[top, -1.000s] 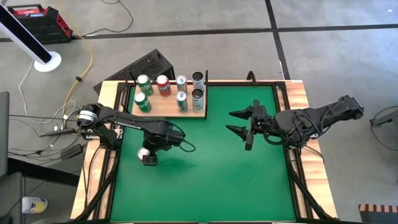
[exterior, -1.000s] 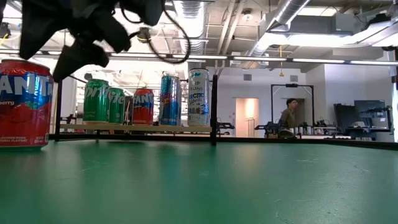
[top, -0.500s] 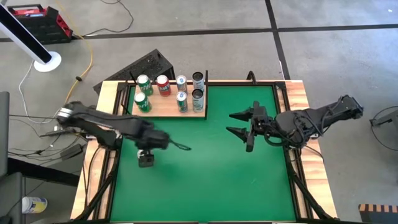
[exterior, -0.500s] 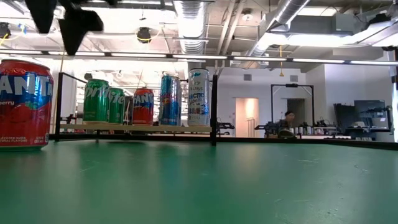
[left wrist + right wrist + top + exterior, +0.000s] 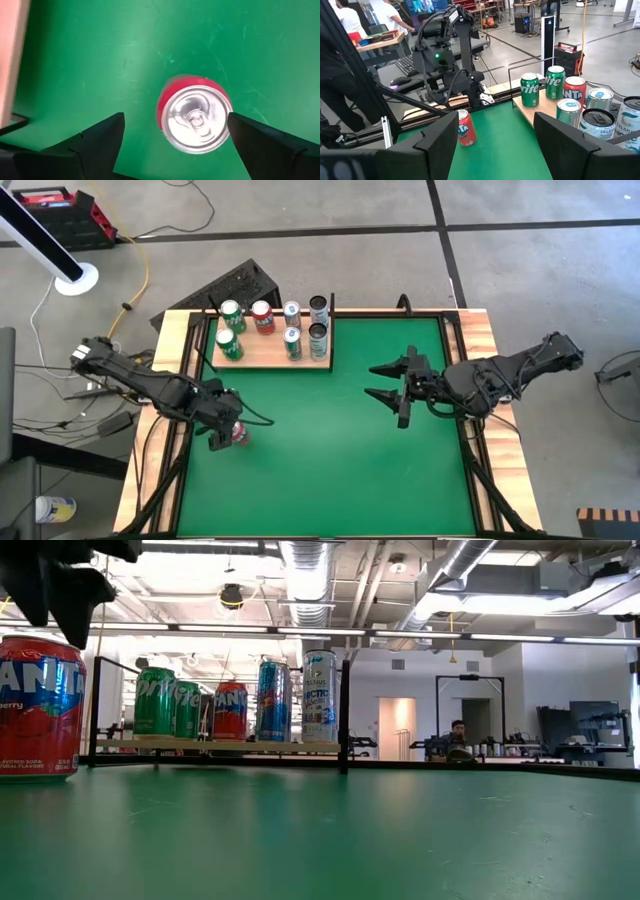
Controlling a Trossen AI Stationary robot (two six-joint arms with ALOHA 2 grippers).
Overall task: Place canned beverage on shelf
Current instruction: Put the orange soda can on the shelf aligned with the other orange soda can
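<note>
Red can (image 5: 239, 433) upright on the green mat (image 5: 330, 460) near the table's left edge, well apart from the shelf (image 5: 272, 350) with seven cans. Left pincer (image 5: 172, 131) above it, spread wide, not touching. Right pincer (image 5: 385, 380) spread, mid-mat.

The red can (image 5: 38, 705) standing alone on the green tabletop, well apart from the shelf (image 5: 215, 745), reads "ANTA" in white letters on a blue patch (the first letter is cut off), with "berry" below it. On the shelf, the two green cans (image 5: 530, 89) carry "Sprite" wording, and the red can (image 5: 574, 93) beside them reads "FANTA". A dark-topped can (image 5: 593, 123) nearer the shelf's front shows "CELSIUS".
</note>
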